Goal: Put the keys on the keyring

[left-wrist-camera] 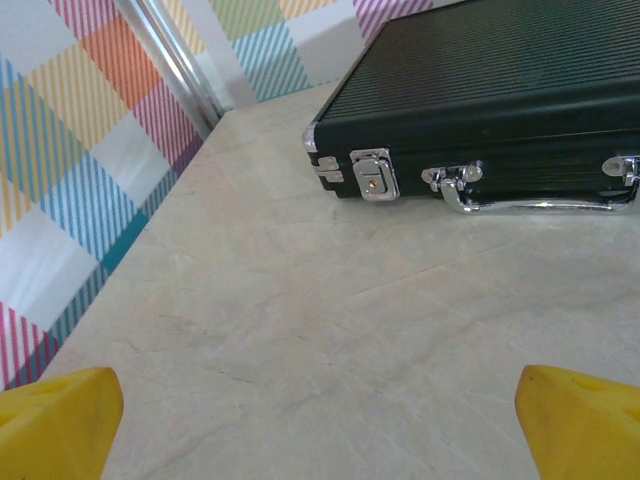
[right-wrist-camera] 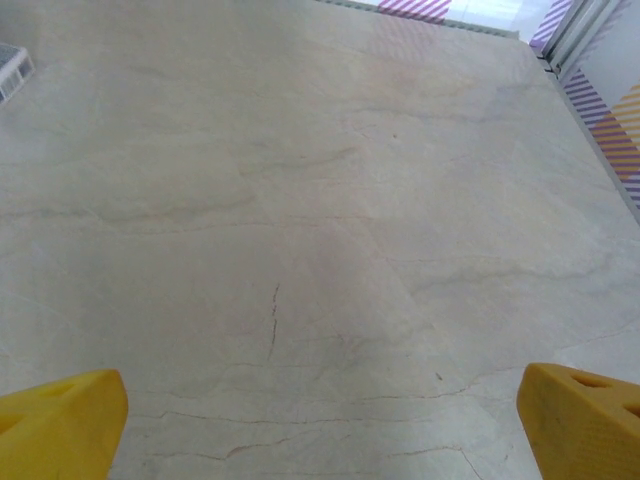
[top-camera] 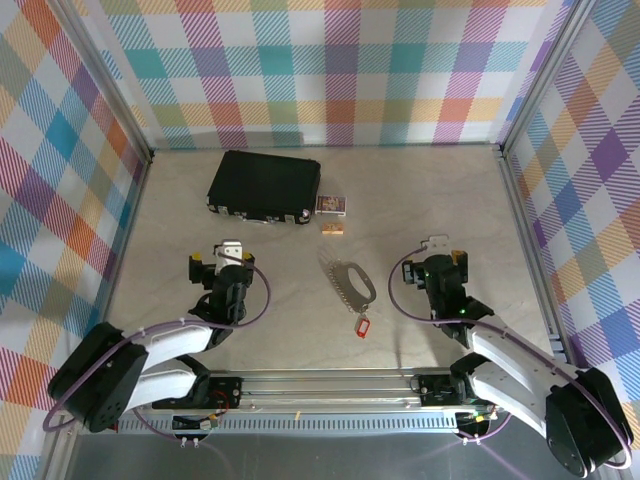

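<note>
Keys (top-camera: 346, 279) lie between my left gripper (top-camera: 232, 247) and right gripper (top-camera: 437, 243), long way running far to near. Keyring (top-camera: 362, 327) just on my side of keys. Right gripper looks bit closer to keys. Both spread wide, empty.

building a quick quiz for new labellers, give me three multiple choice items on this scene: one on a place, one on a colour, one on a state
1. Where do the keys lie?
A. flat on the table
B. hanging on a hook
C. in a bowl

2. What colour is the tag of the keyring?
A. blue
B. red
C. green

3. How do the jaws of the left gripper stand?
A. shut on the keys
B. shut on nothing
C. open

Answers:
1 A, the top view shows them lying on the bare tabletop.
2 B, the tag is plainly red against the pale surface.
3 C, its yellow fingertips sit far apart in the left wrist view, with nothing between them.
</note>
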Controlling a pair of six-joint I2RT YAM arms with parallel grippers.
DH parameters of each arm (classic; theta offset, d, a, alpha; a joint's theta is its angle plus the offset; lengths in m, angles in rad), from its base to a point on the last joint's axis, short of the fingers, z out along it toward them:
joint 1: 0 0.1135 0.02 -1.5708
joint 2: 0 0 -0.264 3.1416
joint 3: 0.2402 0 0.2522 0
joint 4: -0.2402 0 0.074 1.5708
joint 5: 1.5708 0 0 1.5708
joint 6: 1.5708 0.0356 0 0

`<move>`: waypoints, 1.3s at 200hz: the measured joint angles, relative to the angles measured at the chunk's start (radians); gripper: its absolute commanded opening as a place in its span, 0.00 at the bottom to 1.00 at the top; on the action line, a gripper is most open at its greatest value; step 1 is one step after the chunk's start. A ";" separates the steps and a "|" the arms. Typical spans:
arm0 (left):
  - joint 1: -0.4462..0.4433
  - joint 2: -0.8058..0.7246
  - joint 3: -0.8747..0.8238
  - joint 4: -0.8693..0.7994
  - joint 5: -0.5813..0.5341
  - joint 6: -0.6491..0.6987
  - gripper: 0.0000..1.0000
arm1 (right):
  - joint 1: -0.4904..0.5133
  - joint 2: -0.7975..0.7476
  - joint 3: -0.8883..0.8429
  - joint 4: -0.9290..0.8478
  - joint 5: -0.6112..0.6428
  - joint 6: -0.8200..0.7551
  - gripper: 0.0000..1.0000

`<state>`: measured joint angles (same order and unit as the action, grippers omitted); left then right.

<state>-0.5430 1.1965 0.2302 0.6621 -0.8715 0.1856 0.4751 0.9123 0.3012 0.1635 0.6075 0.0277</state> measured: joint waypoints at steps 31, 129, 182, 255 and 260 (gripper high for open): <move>0.023 0.103 0.000 0.136 0.024 0.039 1.00 | -0.032 0.097 -0.046 0.122 -0.006 -0.018 0.99; 0.167 0.360 0.031 0.473 0.124 0.056 1.00 | -0.087 0.511 0.041 0.597 -0.011 -0.143 0.99; 0.232 0.381 0.068 0.441 0.207 0.005 1.00 | -0.123 0.580 0.041 0.788 -0.003 -0.227 0.99; 0.350 0.350 0.113 0.288 0.381 -0.106 1.00 | -0.296 0.597 0.053 0.739 -0.127 -0.120 0.99; 0.359 0.351 0.114 0.283 0.397 -0.113 1.00 | -0.307 0.592 0.053 0.732 -0.143 -0.109 0.99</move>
<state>-0.1841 1.5471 0.3447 0.9451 -0.4744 0.0727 0.1680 1.5047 0.3542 0.8959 0.4648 -0.0811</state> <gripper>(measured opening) 0.997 0.990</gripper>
